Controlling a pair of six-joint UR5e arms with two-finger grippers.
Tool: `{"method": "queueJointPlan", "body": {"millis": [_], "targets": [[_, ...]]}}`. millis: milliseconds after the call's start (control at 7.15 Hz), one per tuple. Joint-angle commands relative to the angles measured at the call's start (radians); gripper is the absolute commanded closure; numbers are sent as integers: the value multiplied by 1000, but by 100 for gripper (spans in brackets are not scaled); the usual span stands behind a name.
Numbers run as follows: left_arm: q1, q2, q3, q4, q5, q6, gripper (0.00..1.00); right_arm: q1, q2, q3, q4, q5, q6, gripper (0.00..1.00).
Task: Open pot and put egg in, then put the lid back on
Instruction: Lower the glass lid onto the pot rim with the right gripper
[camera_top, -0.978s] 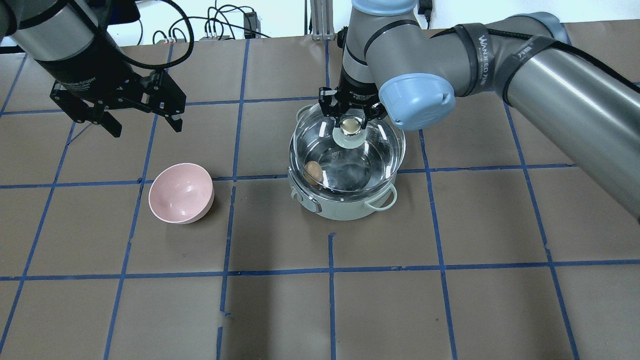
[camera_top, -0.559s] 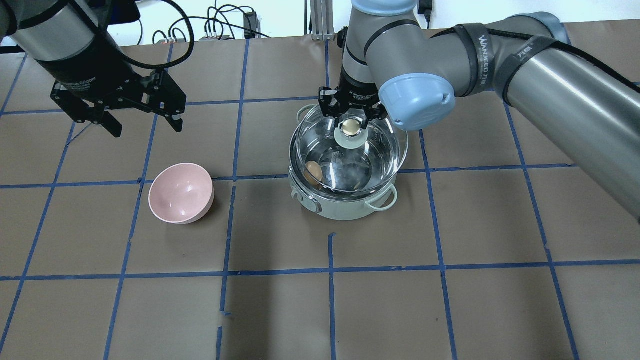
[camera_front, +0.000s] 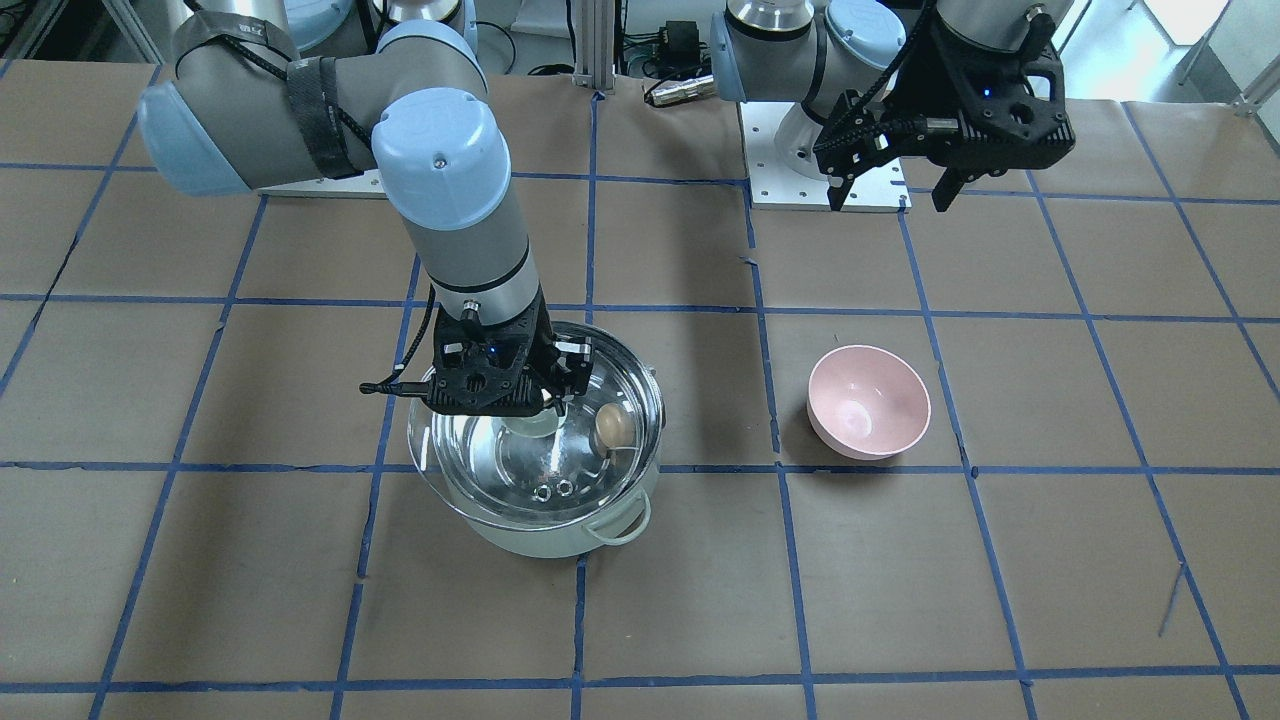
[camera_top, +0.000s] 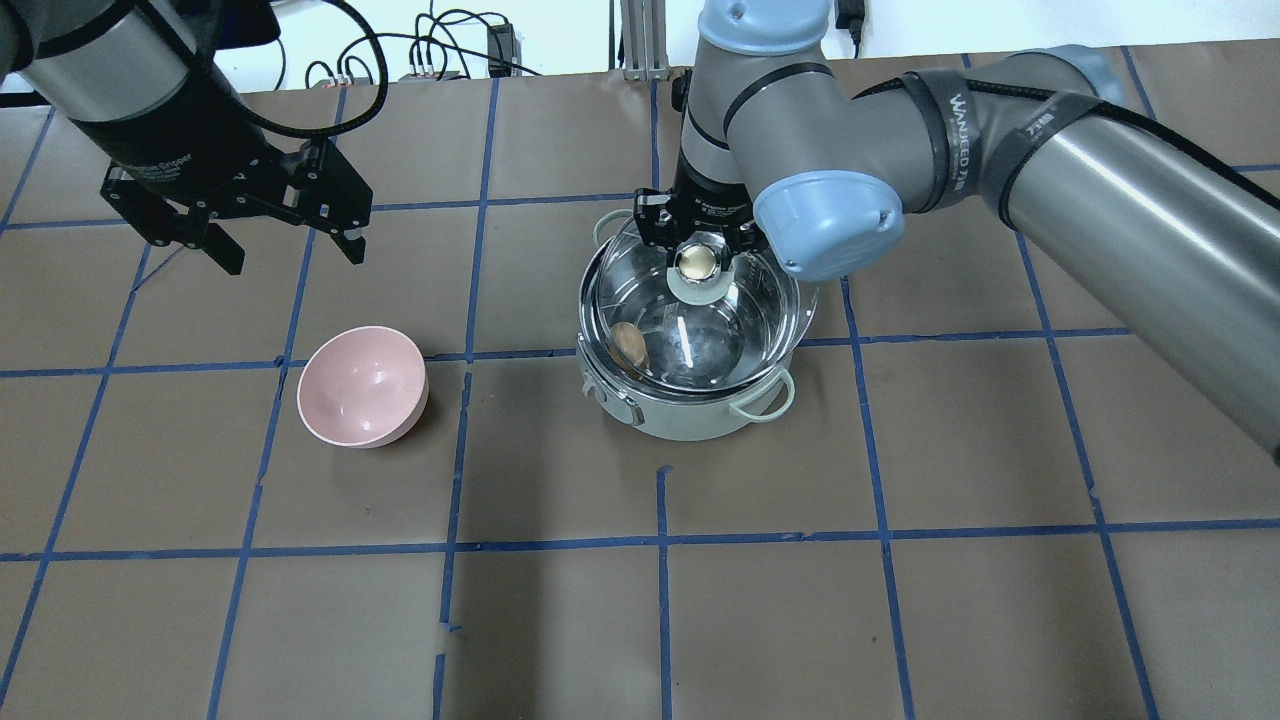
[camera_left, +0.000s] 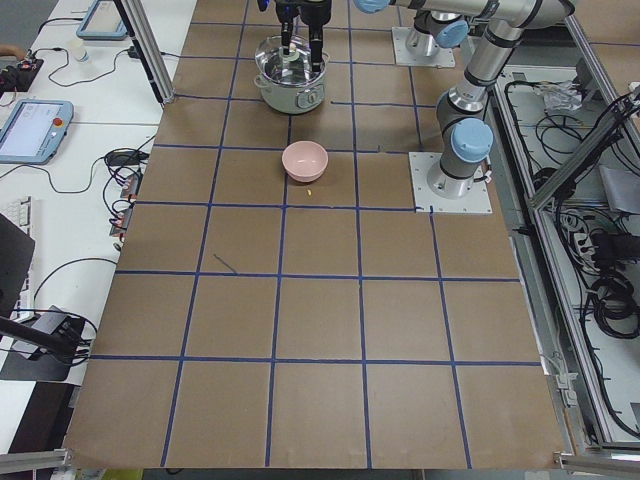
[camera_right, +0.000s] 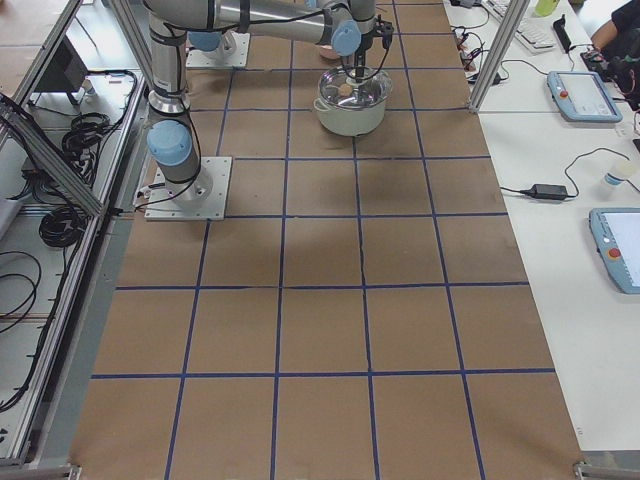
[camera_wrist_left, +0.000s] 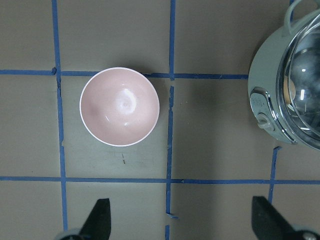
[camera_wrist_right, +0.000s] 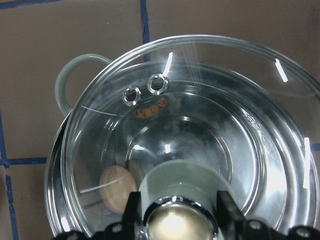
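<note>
The mint-green pot (camera_top: 690, 422) stands mid-table, also in the front view (camera_front: 545, 540). The tan egg (camera_top: 628, 345) lies inside it at the steel wall, and also shows in the front view (camera_front: 613, 428) and the right wrist view (camera_wrist_right: 117, 186). My right gripper (camera_top: 697, 262) is shut on the knob of the glass lid (camera_top: 745, 345) and holds the lid over the pot's mouth, slightly off-centre. I cannot tell whether the rim is seated. My left gripper (camera_top: 293, 255) is open and empty, high over the table's far left.
A pink bowl (camera_top: 362, 385) sits left of the pot, about one grid square away, directly under the left wrist camera (camera_wrist_left: 120, 106). Blue tape lines grid the brown table. Cables lie beyond the far edge.
My right gripper has lowered the lid closer onto the pot and shifted it slightly right. The left arm, egg and bowl have not moved.
</note>
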Motion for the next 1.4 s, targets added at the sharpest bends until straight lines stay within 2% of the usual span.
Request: {"method": "queueJointPlan", "body": {"millis": [0,559,1258], "targets": [[0,0,0,0,-1,0,0,7,-5,2,-10,0,17,40],[2,0,2,0,-1,0,0,30,-11,0,-10,0,56,40],[0,0,2,0,-2,-2,0,4,-16,-12,-13,-3,-3,40]]}}
